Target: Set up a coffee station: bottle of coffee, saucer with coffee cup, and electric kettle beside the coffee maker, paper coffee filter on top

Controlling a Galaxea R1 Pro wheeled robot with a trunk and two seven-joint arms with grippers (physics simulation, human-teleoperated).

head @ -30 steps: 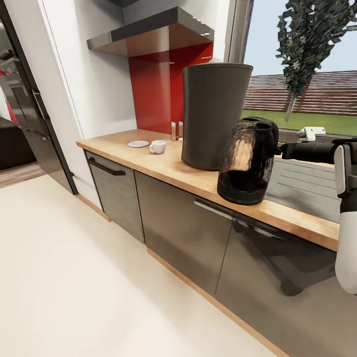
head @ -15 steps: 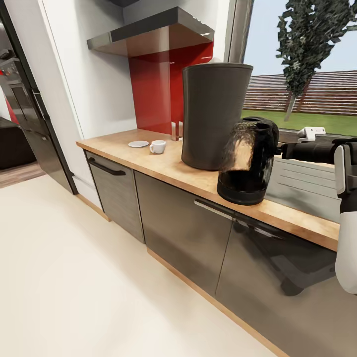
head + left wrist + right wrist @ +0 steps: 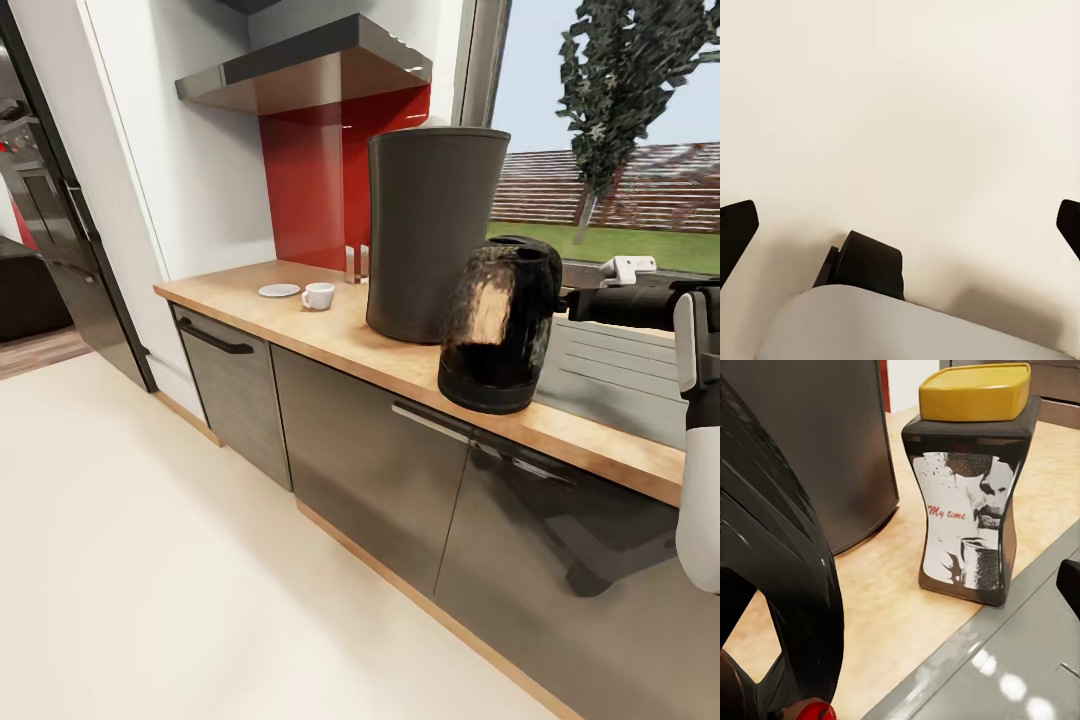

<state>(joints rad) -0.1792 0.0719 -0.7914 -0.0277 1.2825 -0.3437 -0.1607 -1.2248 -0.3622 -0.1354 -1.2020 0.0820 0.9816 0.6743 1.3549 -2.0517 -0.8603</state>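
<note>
Right end effector, its grip state impossible to tell, has barely moved beside the electric kettle, now standing on the tabletop near the coffee maker, suggesting placement is finishing.

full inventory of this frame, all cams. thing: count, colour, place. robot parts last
coffee maker: 1, dark grey, on the countertop before the red backsplash
electric kettle: 1, black, on the countertop near its front edge, right of the coffee maker
bottle of coffee: 1, dark with yellow lid, upright on the countertop near the coffee maker
coffee cup: 1, white, on the countertop left of the coffee maker
saucer: 1, white, beside the cup, not under it
countertop: 1, wood
cabinets: several, dark grey, under the countertop
range hood: 1, grey, above the backsplash
right gripper: 1, black, at the kettle's handle side; jaws hidden
left gripper: 1, black, jaws wide apart above the pale floor
</note>
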